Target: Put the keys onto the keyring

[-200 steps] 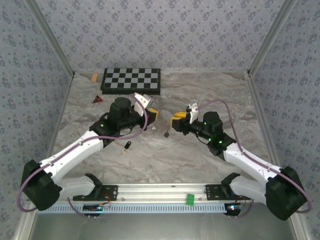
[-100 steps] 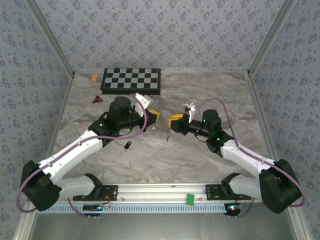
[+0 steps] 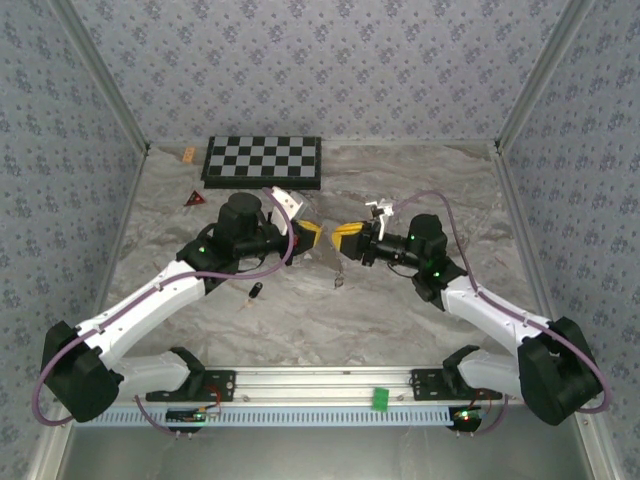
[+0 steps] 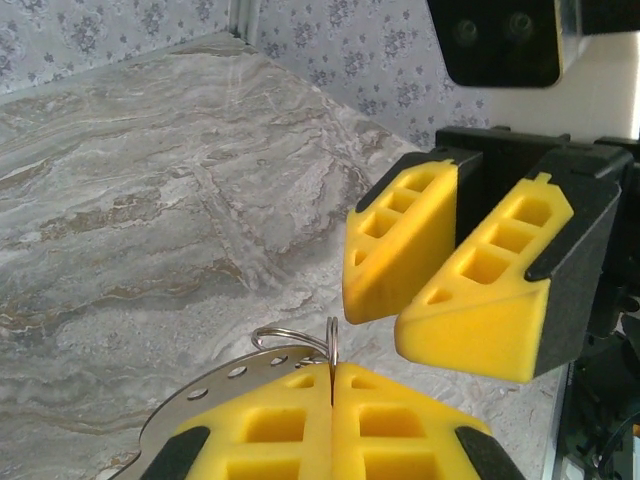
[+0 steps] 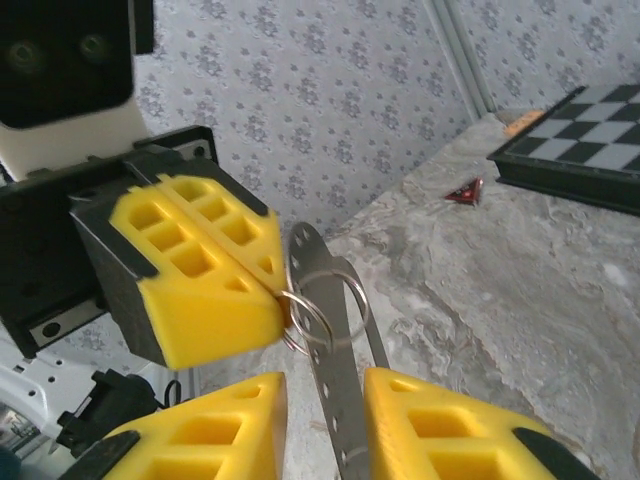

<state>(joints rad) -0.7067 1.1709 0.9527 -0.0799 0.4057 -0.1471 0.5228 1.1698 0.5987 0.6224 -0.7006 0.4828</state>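
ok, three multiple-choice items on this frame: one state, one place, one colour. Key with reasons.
1. The left claw is:
A. wide open
B. shut on the keyring
C. shut on a key

2. The loose key is:
A. hanging on the keyring
B. flat on the table beside the left arm
C. in the left claw

3. The small triangle is:
A. red
B. green
C. blue

Key:
1 B, the left wrist view shows the yellow fingers pressed together on the wire loop.
2 B, the top view shows it on the marble next to the forearm.
3 A, it shows red against the marble.
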